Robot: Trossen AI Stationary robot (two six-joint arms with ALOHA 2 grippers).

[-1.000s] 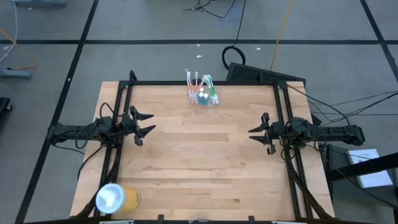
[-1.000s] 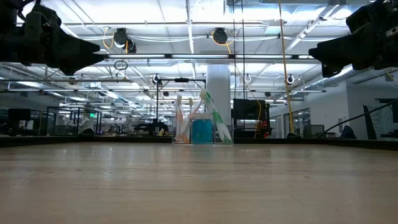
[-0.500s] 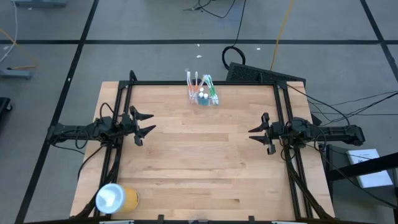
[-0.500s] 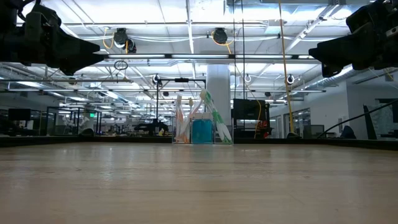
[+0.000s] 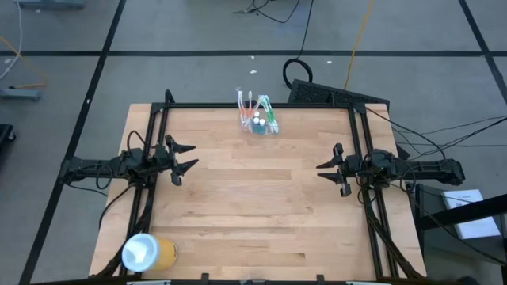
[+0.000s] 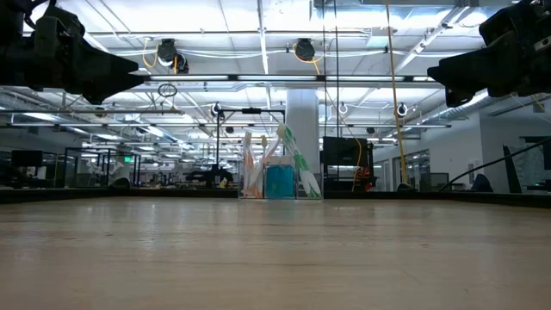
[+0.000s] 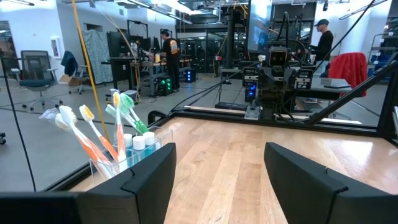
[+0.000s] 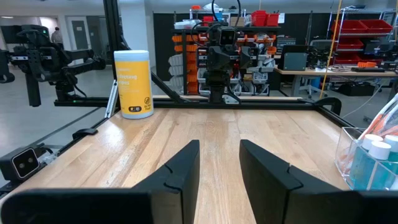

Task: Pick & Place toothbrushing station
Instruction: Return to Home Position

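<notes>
Left end effector (image 5: 190, 157): hovers over the counter's left side, fingers spread wide, holding nothing.

Yellow cylinder (image 5: 147, 252): stands upright, white end up, on the counter's lower-left corner in the high view.

Counter (image 5: 253, 214): pale wood planks, with dark frame rails along both sides.

Toothbrushing station (image 5: 260, 121): at the counter's far edge, about mid-width, well apart from both end effectors. The clear holder carries upright toothbrushes (image 7: 102, 134) in orange, green and white, and blue bottles (image 7: 140, 144) with white caps.

Right end effector (image 5: 323, 168): hovers over the counter's right side, fingers apart with a narrower gap, empty.

Room: grey floor (image 5: 198, 32) crossed by dark lines, with cables (image 5: 297, 71) beyond the far edge. Strip lights overhead. A white column (image 6: 303, 120) stands behind the station. A person (image 7: 168, 53) stands at distant benches. Red bins (image 8: 357, 28) sit on shelving.
</notes>
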